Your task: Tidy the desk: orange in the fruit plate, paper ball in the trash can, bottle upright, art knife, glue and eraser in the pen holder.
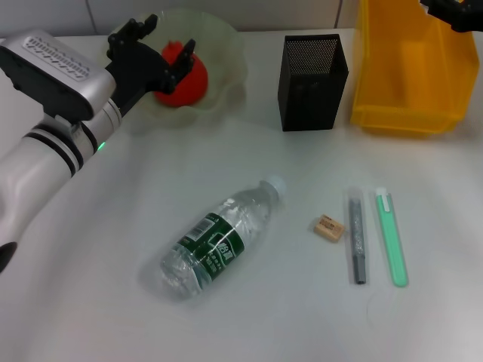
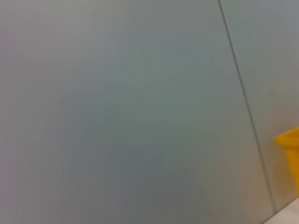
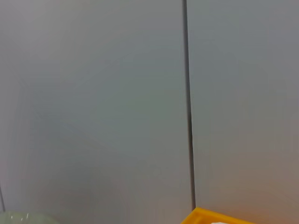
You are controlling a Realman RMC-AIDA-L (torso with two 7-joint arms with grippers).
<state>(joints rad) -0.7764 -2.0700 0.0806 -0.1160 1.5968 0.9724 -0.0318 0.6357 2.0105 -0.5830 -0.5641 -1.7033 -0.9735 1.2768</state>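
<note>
The orange point(image 1: 183, 84) lies in the pale-green fruit plate point(image 1: 226, 45) at the back left. My left gripper point(image 1: 167, 44) hovers just over it, open, its black fingers spread around the fruit's top. The bottle point(image 1: 219, 240) lies on its side mid-table, cap pointing toward the back right. To its right lie the eraser point(image 1: 329, 228), the grey glue and the green art knife. The black mesh pen holder point(image 1: 311, 72) stands beside the yellow trash can point(image 1: 411, 72). My right gripper point(image 1: 455, 10) hangs over the can at the frame's top corner. A sliver of the white paper ball shows at my right gripper.
Both wrist views face a grey panelled wall. A corner of the yellow trash can point(image 2: 289, 140) shows in the left wrist view. The can's rim point(image 3: 219, 217) and the fruit plate's edge point(image 3: 23, 218) show in the right wrist view. White tabletop point(image 1: 90, 302) surrounds the bottle.
</note>
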